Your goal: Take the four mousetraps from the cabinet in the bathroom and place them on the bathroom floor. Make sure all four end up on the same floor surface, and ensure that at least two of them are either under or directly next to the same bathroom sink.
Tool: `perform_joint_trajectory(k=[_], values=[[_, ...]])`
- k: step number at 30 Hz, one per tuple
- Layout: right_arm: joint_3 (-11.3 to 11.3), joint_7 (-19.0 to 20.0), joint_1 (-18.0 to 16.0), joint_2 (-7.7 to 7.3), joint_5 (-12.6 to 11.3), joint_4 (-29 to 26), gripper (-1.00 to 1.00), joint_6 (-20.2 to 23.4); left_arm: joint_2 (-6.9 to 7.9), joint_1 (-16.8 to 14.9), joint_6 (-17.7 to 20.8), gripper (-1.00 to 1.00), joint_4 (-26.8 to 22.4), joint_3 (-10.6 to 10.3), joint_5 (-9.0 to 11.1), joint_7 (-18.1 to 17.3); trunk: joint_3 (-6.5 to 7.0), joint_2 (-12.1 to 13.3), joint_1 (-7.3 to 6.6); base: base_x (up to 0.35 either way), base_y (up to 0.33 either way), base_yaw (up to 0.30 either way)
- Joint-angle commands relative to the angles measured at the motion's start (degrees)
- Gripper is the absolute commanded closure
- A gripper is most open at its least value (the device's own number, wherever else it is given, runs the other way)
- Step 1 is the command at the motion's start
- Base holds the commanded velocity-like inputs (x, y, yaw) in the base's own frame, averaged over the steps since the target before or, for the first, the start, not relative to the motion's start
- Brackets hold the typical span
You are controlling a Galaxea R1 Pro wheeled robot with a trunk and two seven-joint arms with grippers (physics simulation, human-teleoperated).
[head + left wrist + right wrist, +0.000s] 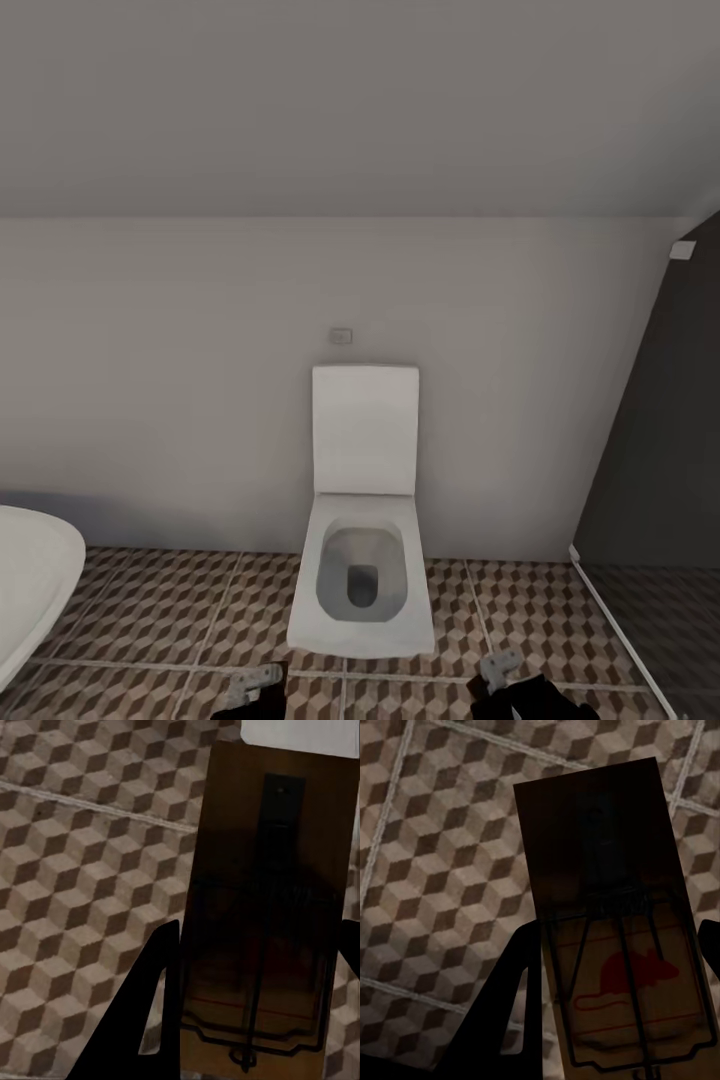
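while the head camera faced a plain wall, a white toilet stood against it with its lid up, on the bathroom floor of brown-and-beige cube-pattern tiles. a white rounded basin edge showed at the left of that view, and a dark panel at the right. a small pale plate sat on the wall above the toilet. both arms' tips showed at the bottom edge of the head view: left pincer and right pincer.

left wrist view: left pincer clamped on a mousetrap, one dark finger against the board's side, the other at the opposite edge. board brown, with dark wire parts, held above the tiled floor; a white object's edge showed beyond the board's far end.

right wrist view: right pincer clamped on a second mousetrap, fingers on both long sides. red mouse print and wire frame visible on the board, held above the tiles and grout lines.
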Motion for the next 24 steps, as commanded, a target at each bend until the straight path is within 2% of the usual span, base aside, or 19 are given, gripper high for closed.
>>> perform_joint_trajectory(k=[1, 12, 20, 24], values=[[-0.49, 0.45, -0.01, -0.01, 0.52, -0.17, 1.0, 0.23, 0.04, -0.02, 1.04, 1.0, -1.07, -0.51, 0.14, 0.79, -0.25, -0.45, 0.22, 0.0, 0.0, 0.0], [-0.61, 0.3, -0.01, 0.09, 0.45, -0.2, 1.0, 0.16, 0.33, -0.02, 2.37, 1.0, -2.6, -0.43, -0.33, 0.81, -2.22, -4.86, 2.64, 0.0, 0.0, 0.0], [-0.62, 0.28, -0.01, 0.04, 0.44, -0.2, 1.0, 0.06, 1.84, -0.02, 2.17, 1.0, -2.46, -0.37, -0.34, 0.82, -3.66, -8.07, 4.39, 0.0, 0.0, 0.0], [-0.66, 0.21, -0.01, 0.07, 0.45, -0.2, 1.0, 0.02, 3.43, -0.02, 2.01, 1.0, -2.05, -0.36, -0.29, 0.8, -4.38, -9.67, 5.27, 0.0, 0.0, 0.0]])
